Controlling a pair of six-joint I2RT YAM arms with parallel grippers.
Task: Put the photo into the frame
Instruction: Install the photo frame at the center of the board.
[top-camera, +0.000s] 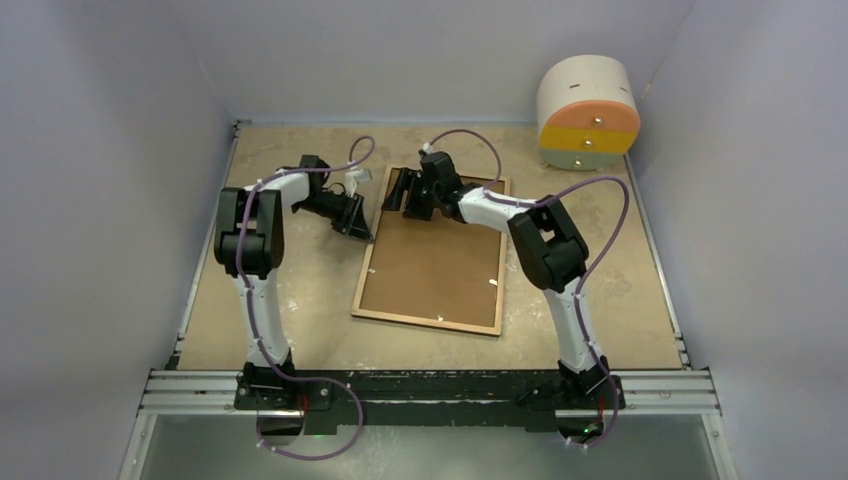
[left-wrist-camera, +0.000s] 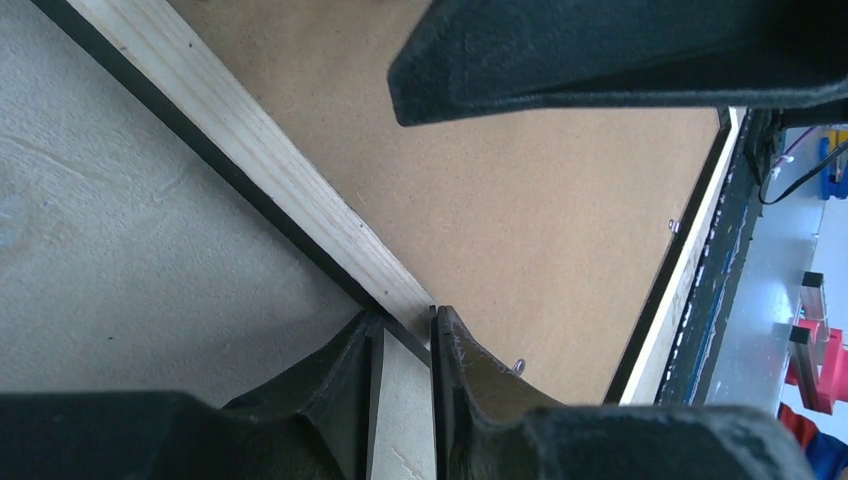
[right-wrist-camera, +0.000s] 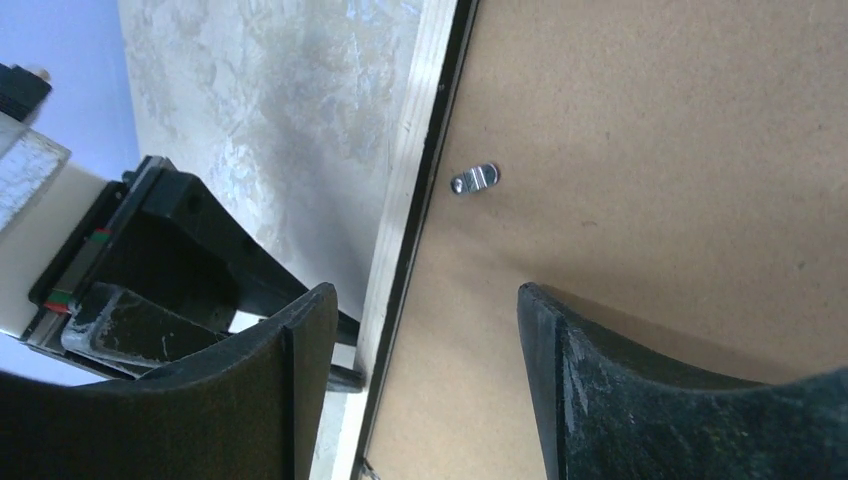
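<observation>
The frame (top-camera: 425, 320) lies back-up in the middle of the table, its light wood rail round a brown backing board (top-camera: 435, 265). The photo is hidden. My left gripper (top-camera: 358, 222) is at the middle of the frame's left edge. In the left wrist view its jaws (left-wrist-camera: 405, 318) are closing on the wood rail (left-wrist-camera: 250, 150). My right gripper (top-camera: 405, 195) is over the frame's left edge, near the far corner. In the right wrist view it (right-wrist-camera: 425, 295) stands open astride the rail (right-wrist-camera: 420, 120), one finger over the board, nothing gripped. A metal turn clip (right-wrist-camera: 474, 180) sits on the board.
A round-topped white chest with orange, yellow and green drawers (top-camera: 588, 112) stands at the back right corner. Grey walls close in the table on three sides. A metal rail (top-camera: 430, 385) carries both arm bases at the near edge.
</observation>
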